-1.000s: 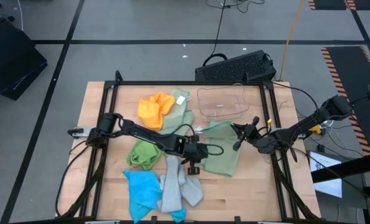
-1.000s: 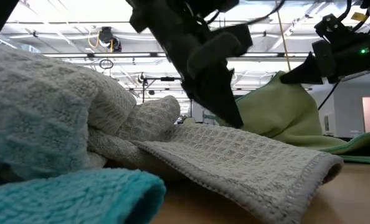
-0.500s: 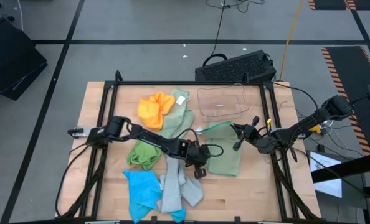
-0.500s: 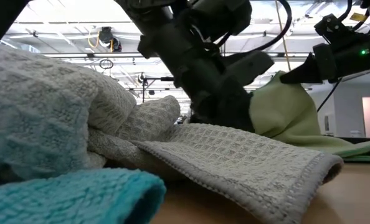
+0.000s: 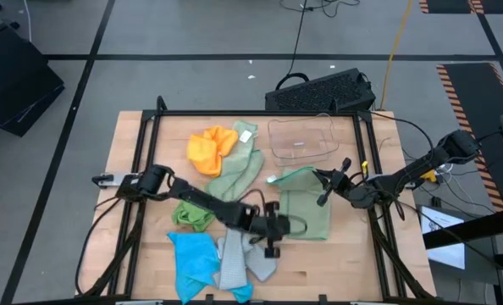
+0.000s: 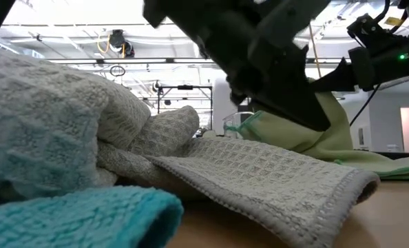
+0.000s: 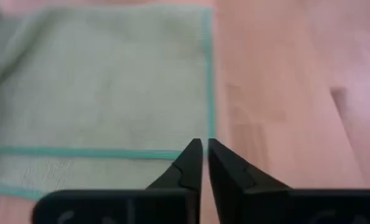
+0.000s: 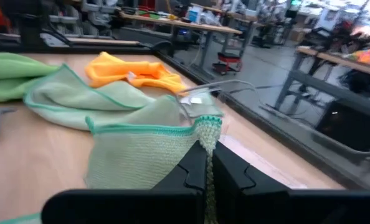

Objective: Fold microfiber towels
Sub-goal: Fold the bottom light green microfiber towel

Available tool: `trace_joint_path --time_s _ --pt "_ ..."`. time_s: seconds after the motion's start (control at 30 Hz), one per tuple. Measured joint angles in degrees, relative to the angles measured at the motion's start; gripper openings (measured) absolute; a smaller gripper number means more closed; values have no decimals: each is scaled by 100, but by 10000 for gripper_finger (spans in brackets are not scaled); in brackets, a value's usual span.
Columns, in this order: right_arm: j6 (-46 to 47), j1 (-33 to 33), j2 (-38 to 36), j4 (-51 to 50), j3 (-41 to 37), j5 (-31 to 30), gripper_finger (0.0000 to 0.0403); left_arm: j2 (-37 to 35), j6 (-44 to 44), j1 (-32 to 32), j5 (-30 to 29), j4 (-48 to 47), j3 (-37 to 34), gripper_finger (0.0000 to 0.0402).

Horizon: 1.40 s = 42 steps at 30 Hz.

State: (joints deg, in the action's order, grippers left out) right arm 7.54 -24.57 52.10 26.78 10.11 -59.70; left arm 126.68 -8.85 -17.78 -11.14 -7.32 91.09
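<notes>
Towels [image 5: 226, 203] lie heaped across the table [image 5: 124, 161] centre and left. Plastic bin [image 5: 301, 138] stands behind them, toward the right. Black case lies beyond the table's rear edge.

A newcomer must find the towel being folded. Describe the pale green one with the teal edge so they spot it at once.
Start at the clear plastic bin at the wooden table's far edge, then look just nearer. There the pale green microfiber towel with a teal hem lies mostly flat. Unlike the crumpled cloths around it, one corner is lifted, pinched in the right end effector.
</notes>
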Motion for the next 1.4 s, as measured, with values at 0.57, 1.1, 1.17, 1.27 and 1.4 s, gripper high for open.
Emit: trace_joint_path --time_s 0.57,1.1,1.17,1.27,1.4 --pt "563 333 -12 -104 1 317 4 487 2541 -140 -257 499 4 175" --pt "585 715 -13 -182 0 479 4 463 3307 11 485 610 4 116" --pt "587 754 -13 -185 0 585 4 463 3317 21 592 596 4 116" --pt "589 780 -13 -182 0 603 4 463 3313 33 411 587 4 124" --pt "593 780 -13 -181 0 605 4 528 3343 92 415 629 11 138"
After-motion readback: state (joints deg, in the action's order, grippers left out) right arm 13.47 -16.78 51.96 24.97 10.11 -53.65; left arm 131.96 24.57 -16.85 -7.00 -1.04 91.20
